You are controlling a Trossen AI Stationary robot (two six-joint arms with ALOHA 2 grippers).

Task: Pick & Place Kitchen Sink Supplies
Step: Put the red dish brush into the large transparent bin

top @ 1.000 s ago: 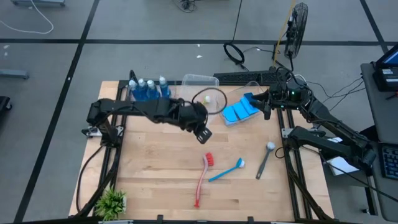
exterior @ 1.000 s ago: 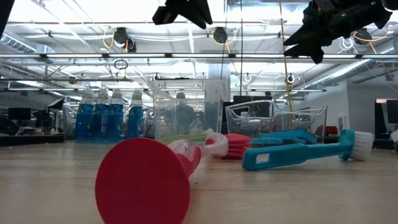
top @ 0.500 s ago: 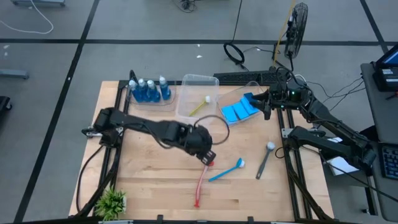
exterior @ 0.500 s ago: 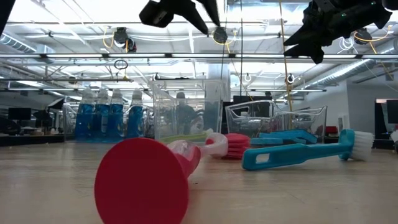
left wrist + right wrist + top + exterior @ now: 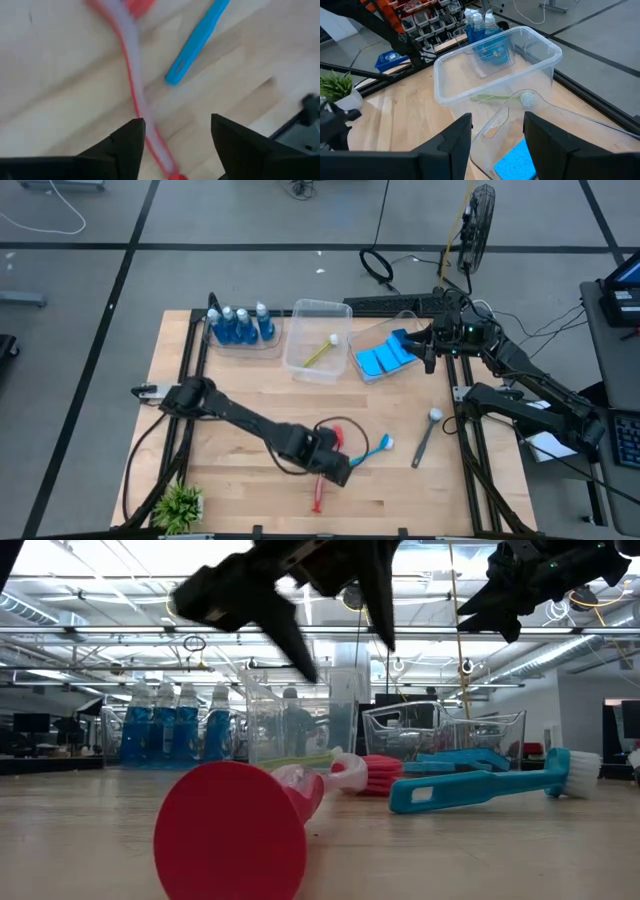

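The left gripper (image 5: 175, 142) hangs part open over the red brush (image 5: 322, 472) near the worktop's front edge — fingers straddling its handle, apparently lined up for 1 grasp. The right gripper (image 5: 495, 140) waits, open and empty, over the back-right tub (image 5: 372, 377).

Far edge, left to right: bottles (image 5: 238, 325) in tub, brush in middle tub (image 5: 318, 350), sponges (image 5: 385, 358) in third tub. Near side: two brushes (image 5: 362, 453) side by side; another brush (image 5: 426, 436) right. Plant (image 5: 179, 505) at near-left corner.
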